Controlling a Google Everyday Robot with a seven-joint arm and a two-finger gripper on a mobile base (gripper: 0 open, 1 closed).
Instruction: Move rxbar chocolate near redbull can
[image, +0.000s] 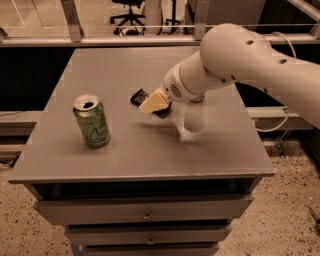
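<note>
The rxbar chocolate (139, 96) is a dark flat bar lying on the grey table (150, 150) near its middle. My gripper (154, 103) is right over the bar and covers its middle, so only the two dark ends show. The redbull can (192, 121) stands upright as a pale silver slim can just right of the bar. Its top is hidden behind my white arm (240, 60). The bar's near end lies a short gap from the can.
A green can (92, 121) with an open top stands on the left part of the table. The table has drawers (145, 215) below its front edge. A rail and office chairs are behind the far edge.
</note>
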